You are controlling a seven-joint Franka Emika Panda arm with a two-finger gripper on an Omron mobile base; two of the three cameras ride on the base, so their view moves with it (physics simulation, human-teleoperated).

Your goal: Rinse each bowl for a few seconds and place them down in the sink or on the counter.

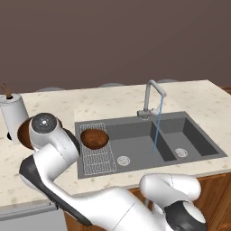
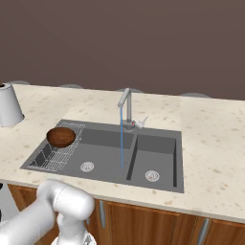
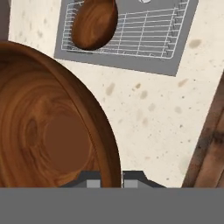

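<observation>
One wooden bowl [image 3: 43,131] fills the left of the hand view, held up above the beige counter [image 3: 144,109] left of the sink. My gripper [image 3: 111,183] is shut on its rim, one fingertip inside the wall and one outside. In the left base view this bowl [image 1: 23,135] peeks out behind my arm's joint. The second bowl [image 1: 94,138] [image 2: 61,137] [image 3: 94,24] rests on the wire grid [image 1: 97,155] at the left end of the dark grey sink [image 1: 135,135] [image 2: 105,143].
The curved faucet [image 1: 151,97] [image 2: 125,107] runs a thin blue stream [image 1: 156,131] [image 2: 121,143] into the sink near the divider. A tall white cylinder with a brown stick [image 1: 13,115] [image 2: 8,105] stands on the counter just behind the held bowl. Wooden cabinet fronts [image 3: 210,144] lie below.
</observation>
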